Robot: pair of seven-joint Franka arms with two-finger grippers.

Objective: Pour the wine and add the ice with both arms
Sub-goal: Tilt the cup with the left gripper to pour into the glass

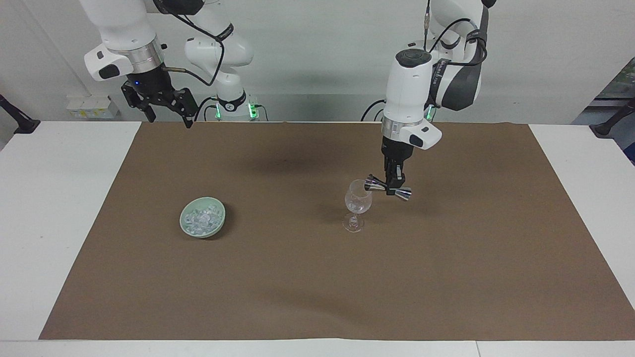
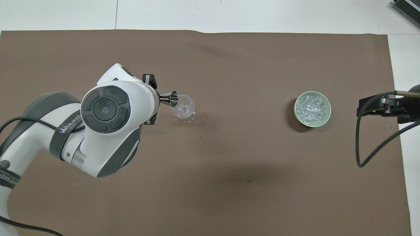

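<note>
I had the left arm [image 1: 414,79] reaching out over the desk, its wrist pointing almost straight down. The left gripper [image 1: 394,184] hung below it, fingers pinched tight on the waist of a jigger [image 1: 387,188], which lay tipped on its side. The right arm [image 1: 126,39] waited, drawn in at its own end of the desk. The right gripper [image 1: 168,115] was up in the air, fingers spread wide and holding nothing.
</note>
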